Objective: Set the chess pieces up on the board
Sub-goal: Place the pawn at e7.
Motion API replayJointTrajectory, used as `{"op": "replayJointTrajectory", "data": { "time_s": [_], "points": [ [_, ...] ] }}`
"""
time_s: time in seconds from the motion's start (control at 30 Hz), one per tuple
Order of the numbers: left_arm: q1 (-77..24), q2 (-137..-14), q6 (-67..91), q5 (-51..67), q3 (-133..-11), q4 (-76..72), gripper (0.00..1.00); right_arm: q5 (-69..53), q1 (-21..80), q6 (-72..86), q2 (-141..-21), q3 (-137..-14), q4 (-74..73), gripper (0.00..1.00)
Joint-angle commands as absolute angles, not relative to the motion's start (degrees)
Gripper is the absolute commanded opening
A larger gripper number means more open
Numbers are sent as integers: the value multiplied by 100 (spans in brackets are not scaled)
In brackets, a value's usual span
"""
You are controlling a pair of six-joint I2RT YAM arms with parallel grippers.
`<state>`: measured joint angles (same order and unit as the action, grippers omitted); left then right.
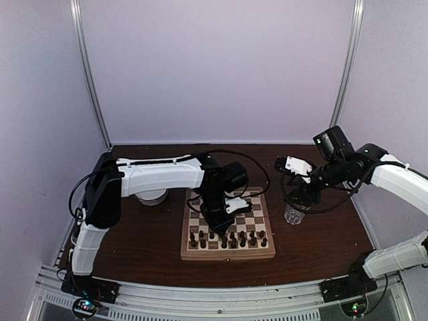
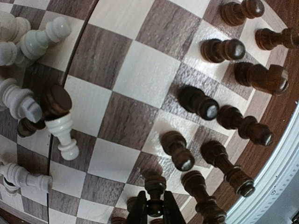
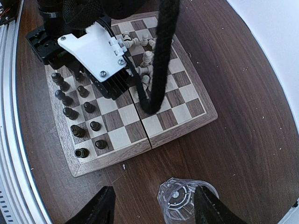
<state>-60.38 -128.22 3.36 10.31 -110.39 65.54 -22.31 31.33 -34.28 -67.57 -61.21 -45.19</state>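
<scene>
The board (image 1: pixel 257 217) lies in the middle of the table. Dark chess pieces (image 1: pixel 231 239) stand in two rows along its near edge; they also show in the left wrist view (image 2: pixel 205 105) and the right wrist view (image 3: pixel 77 109). Cream pieces (image 2: pixel 28 44) lie in a heap on the far half (image 3: pixel 142 60). My left gripper (image 2: pixel 155 209) is shut on a dark pawn (image 2: pixel 155 186), low over the near rows (image 1: pixel 215 226). My right gripper (image 3: pixel 152 207) is open and empty to the right of the board (image 1: pixel 297 197).
A clear drinking glass (image 3: pixel 184 200) stands on the table between my right fingers, close to the right one; it shows right of the board (image 1: pixel 294 214). A white bowl (image 1: pixel 152 196) sits partly under my left arm. A black cable (image 3: pixel 161 56) hangs over the board.
</scene>
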Motion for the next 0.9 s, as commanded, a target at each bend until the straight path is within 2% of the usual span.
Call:
{"op": "replayJointTrajectory", "data": {
  "time_s": [0.0,0.27,0.87],
  "points": [
    [-6064,-12930,369,1090,-11254,6443,6,-2308,3070,-3393,-6713,-6066,-4419,60],
    [-6069,-13006,377,1095,-11241,6451,9,-2315,3060,-3393,-6710,-6064,-4414,60],
    [-6086,-12956,483,1313,-11338,6442,29,-2322,3050,-3388,-6689,-6074,-4432,61]
  ]
}}
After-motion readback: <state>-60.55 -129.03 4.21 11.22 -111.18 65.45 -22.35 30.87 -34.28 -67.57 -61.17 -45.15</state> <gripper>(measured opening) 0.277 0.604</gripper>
